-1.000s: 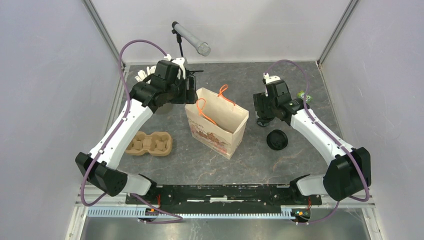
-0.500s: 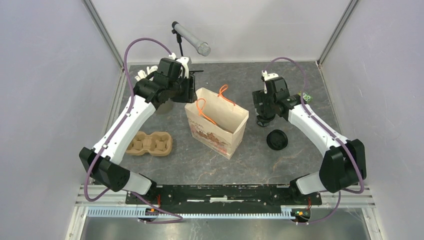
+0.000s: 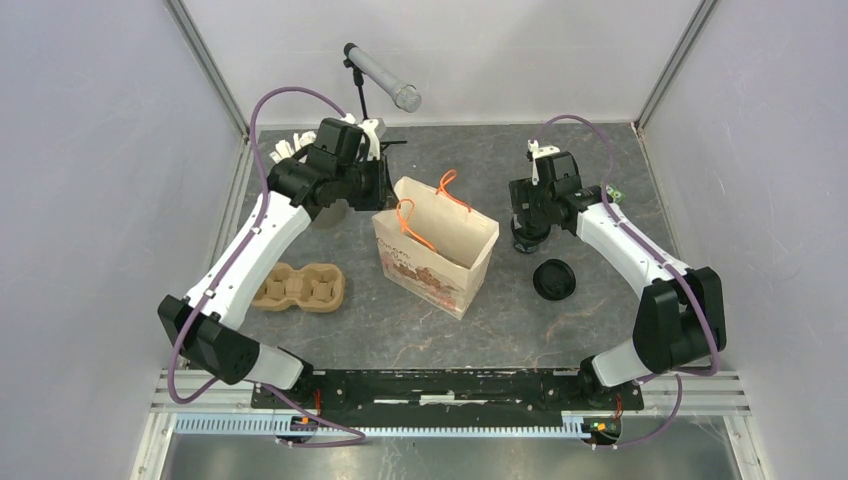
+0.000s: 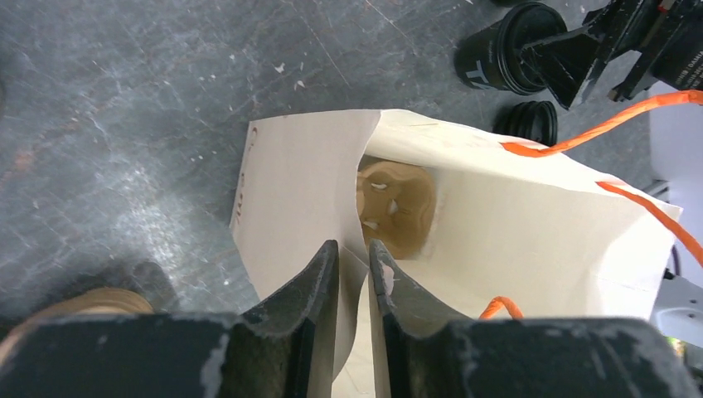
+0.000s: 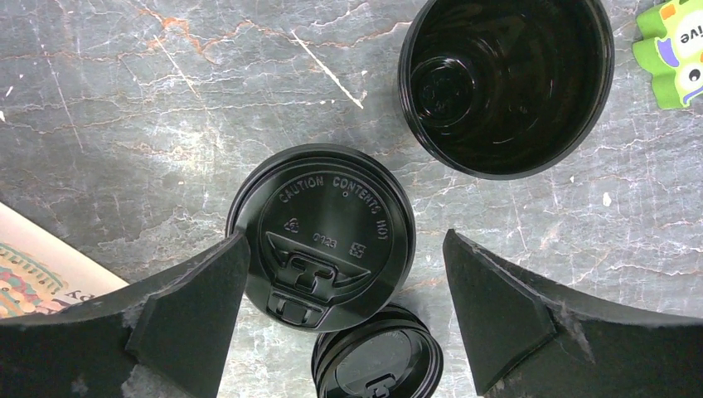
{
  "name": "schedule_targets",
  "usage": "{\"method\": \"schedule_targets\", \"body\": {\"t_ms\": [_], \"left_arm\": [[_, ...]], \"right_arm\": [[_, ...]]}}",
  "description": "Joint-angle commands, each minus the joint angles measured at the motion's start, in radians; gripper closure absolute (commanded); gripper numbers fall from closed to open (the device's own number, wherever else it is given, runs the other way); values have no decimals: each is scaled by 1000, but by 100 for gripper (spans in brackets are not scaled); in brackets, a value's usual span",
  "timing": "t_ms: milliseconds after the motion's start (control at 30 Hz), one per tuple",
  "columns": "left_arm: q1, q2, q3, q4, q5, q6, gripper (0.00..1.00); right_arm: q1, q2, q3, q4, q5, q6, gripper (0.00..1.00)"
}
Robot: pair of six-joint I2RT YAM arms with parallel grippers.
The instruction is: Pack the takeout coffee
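Note:
The takeout coffee, a small black cup with its black lid on, stands upright on the grey table right of the brown paper bag. My right gripper hangs open straight above it, one finger on each side and neither touching; in the top view the right gripper covers most of the cup. My left gripper has its fingers closed to a narrow slit on the bag's near rim. The bag stands upright and open, orange handles loose.
An open empty black cup and a loose black lid flank the coffee. A green packet lies far right. A pulp cup carrier sits left of the bag, a grey cup of white sticks back left, a microphone behind.
My left jaws have closed from wide open onto the bag's rim, and the bag corner shifted slightly. My right gripper drifted a little toward the back, still open over the coffee.

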Motion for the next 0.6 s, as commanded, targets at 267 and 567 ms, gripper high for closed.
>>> {"method": "schedule_targets", "body": {"t_ms": [267,567], "left_arm": [[3,-105,-85,26,75,-230,72],[4,-120,-94,17,23,-196,46]], "right_arm": [[-2,14,25,43,-58,9,3],[-2,9,57,24,-42,3,2]]}}
